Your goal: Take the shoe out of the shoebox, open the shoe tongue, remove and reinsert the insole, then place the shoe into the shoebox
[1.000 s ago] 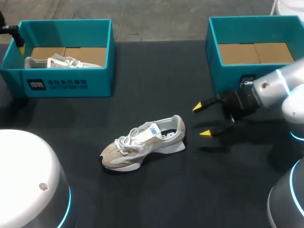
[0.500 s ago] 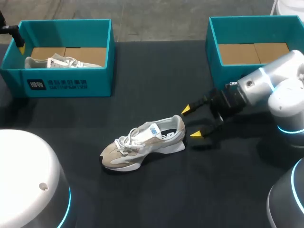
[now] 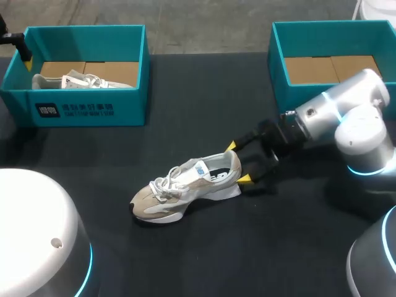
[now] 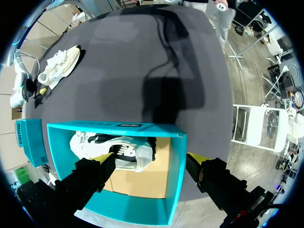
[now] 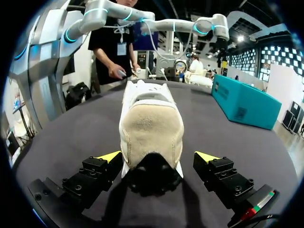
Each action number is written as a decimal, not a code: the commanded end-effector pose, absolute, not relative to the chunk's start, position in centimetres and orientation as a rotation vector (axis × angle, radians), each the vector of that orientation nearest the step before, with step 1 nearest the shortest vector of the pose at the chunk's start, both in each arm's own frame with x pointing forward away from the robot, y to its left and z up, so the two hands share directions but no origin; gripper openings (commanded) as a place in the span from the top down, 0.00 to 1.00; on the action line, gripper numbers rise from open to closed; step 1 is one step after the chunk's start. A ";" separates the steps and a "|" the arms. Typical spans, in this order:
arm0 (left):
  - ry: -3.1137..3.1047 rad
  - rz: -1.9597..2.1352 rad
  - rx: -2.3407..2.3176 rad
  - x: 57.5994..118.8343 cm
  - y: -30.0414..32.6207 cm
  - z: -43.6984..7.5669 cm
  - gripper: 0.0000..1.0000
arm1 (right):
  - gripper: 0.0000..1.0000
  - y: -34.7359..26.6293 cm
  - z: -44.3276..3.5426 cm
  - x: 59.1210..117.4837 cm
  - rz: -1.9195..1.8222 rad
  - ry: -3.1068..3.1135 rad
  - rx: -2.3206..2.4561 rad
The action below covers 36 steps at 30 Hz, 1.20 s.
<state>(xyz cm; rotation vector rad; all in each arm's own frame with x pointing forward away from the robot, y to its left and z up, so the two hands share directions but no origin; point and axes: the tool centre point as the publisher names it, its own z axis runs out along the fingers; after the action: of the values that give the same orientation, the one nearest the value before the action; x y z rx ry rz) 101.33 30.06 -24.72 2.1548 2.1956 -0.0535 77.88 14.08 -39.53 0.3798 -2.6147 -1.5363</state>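
The beige sneaker (image 3: 185, 185) sits on its sole in the middle of the black table (image 3: 204, 253), heel toward the right gripper (image 3: 238, 163). That gripper's fingers are spread wide on either side of the heel and hold nothing. The shoe looks light, with a soft upper and a stiffer heel, so the heel is likely the best grip. The left gripper (image 4: 151, 159) hangs open and empty over the far-left shoebox (image 3: 80, 110).

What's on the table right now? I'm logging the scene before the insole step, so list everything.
left shoebox: 1, teal, far left of the table.
right shoebox: 1, teal, far right, cardboard floor showing.
beige shoe: 1, beige and white, mid-table, on its sole.
white shoe: 1, white, inside the left shoebox.
table: 1, black.
left gripper: 1, yellow tips, open, above the left shoebox's wall.
right gripper: 1, yellow tips, open, one finger on each side of the beige shoe's heel.
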 end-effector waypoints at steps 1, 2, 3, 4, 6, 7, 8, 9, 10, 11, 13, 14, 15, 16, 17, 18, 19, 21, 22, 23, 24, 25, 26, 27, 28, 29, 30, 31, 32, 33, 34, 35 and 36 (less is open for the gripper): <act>2.196 -0.051 2.157 101.3 30.1 -24.6 0.00 | 0.00 15.3 -40.1 78.0 -1.529 -2.605 0.388; 2.196 -0.051 2.157 101.3 30.1 -24.6 0.00 | 0.00 15.5 -40.2 77.9 -1.529 -2.602 0.389; 2.196 -0.051 2.157 101.3 30.1 -24.6 0.00 | 0.00 15.6 -40.4 77.8 -1.529 -2.599 0.389; 2.196 -0.051 2.157 101.3 30.1 -24.6 0.00 | 0.00 15.7 -40.5 77.8 -1.529 -2.597 0.388; 2.196 -0.051 2.157 101.3 30.1 -24.6 0.00 | 0.00 15.8 -40.8 77.6 -1.531 -2.593 0.383; 2.196 -0.051 2.157 101.3 30.1 -24.6 0.00 | 0.00 16.1 -40.9 77.6 -1.531 -2.592 0.381; 2.196 -0.051 2.157 101.3 30.1 -24.6 0.00 | 0.00 16.3 -40.9 77.5 -1.531 -2.591 0.379; 2.196 -0.051 2.157 101.3 30.1 -24.6 0.00 | 0.00 16.5 -41.0 77.4 -1.531 -2.591 0.376; 2.196 -0.051 2.157 101.3 30.1 -24.6 0.00 | 0.00 16.6 -41.0 77.4 -1.532 -2.590 0.374; 2.196 -0.051 2.157 101.3 30.1 -24.6 0.00 | 0.00 16.6 -41.1 77.4 -1.534 -2.590 0.371; 2.196 -0.051 2.157 101.3 30.1 -24.6 0.00 | 0.00 16.7 -41.3 77.3 -1.538 -2.590 0.363; 2.196 -0.051 2.157 101.3 30.1 -24.6 0.00 | 0.00 16.8 -41.4 77.3 -1.539 -2.589 0.361; 2.196 -0.051 2.157 101.3 30.1 -24.6 0.00 | 0.00 17.0 -41.4 77.3 -1.539 -2.589 0.360; 2.196 -0.051 2.157 101.3 30.1 -24.6 0.00 | 0.00 17.2 -41.5 77.3 -1.540 -2.588 0.359; 2.196 -0.051 2.157 101.3 30.1 -24.6 0.00 | 0.00 17.2 -41.5 77.3 -1.541 -2.586 0.359; 2.196 -0.051 2.157 101.3 30.1 -24.6 0.00 | 0.00 17.2 -41.5 77.3 -1.542 -2.584 0.360; 2.196 -0.051 2.157 101.3 30.1 -24.6 0.00 | 0.00 17.2 -41.6 77.3 -1.543 -2.581 0.360; 2.196 -0.051 2.157 101.3 30.1 -24.6 0.00 | 0.00 17.4 -41.8 77.2 -1.543 -2.576 0.361; 2.196 -0.051 2.157 101.3 30.1 -24.6 0.00 | 0.00 17.5 -41.8 77.2 -1.542 -2.575 0.361; 2.196 -0.051 2.157 101.3 30.1 -24.6 0.00 | 0.00 17.5 -41.8 77.2 -1.542 -2.575 0.361; 2.196 -0.051 2.157 101.3 30.1 -24.6 0.00 | 0.00 17.4 -41.8 77.1 -1.540 -2.574 0.361; 2.196 -0.051 2.157 101.3 30.1 -24.6 0.00 | 0.00 17.3 -41.8 77.1 -1.538 -2.573 0.361; 2.196 -0.051 2.157 101.3 30.1 -24.6 0.00 | 0.00 17.2 -41.9 77.1 -1.535 -2.573 0.361; 2.196 -0.051 2.157 101.3 30.1 -24.6 0.00 | 0.00 17.1 -41.9 77.1 -1.534 -2.573 0.361; 2.196 -0.051 2.157 101.3 30.1 -24.6 0.00 | 0.00 17.1 -41.9 77.0 -1.533 -2.572 0.361; 2.196 -0.051 2.157 101.3 30.1 -24.6 0.00 | 0.00 17.1 -41.9 77.0 -1.531 -2.573 0.361; 2.196 -0.051 2.157 101.3 30.1 -24.6 0.00 | 0.00 17.1 -42.0 77.0 -1.530 -2.573 0.360; 2.196 -0.051 2.157 101.3 30.1 -24.6 0.00 | 0.00 17.1 -42.0 77.0 -1.528 -2.573 0.359; 2.196 -0.051 2.157 101.3 30.1 -24.6 0.00 | 0.00 17.1 -42.1 76.9 -1.526 -2.572 0.360; 2.196 -0.051 2.157 101.3 30.1 -24.6 0.00 | 0.00 17.1 -42.2 76.9 -1.525 -2.572 0.360; 2.196 -0.051 2.157 101.3 30.1 -24.6 0.00 | 0.00 17.2 -42.3 76.9 -1.524 -2.572 0.359; 2.196 -0.051 2.157 101.3 30.1 -24.6 0.00 | 0.00 17.2 -42.3 76.8 -1.523 -2.572 0.357; 2.196 -0.051 2.157 101.3 30.1 -24.6 0.00 | 0.00 17.3 -42.4 76.8 -1.522 -2.572 0.356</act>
<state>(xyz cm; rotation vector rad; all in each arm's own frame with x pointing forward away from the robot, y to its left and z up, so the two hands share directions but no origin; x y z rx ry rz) 101.33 30.06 -24.72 2.1548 2.1956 -0.0535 76.75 16.93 -42.13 0.3580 -2.5698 -1.5259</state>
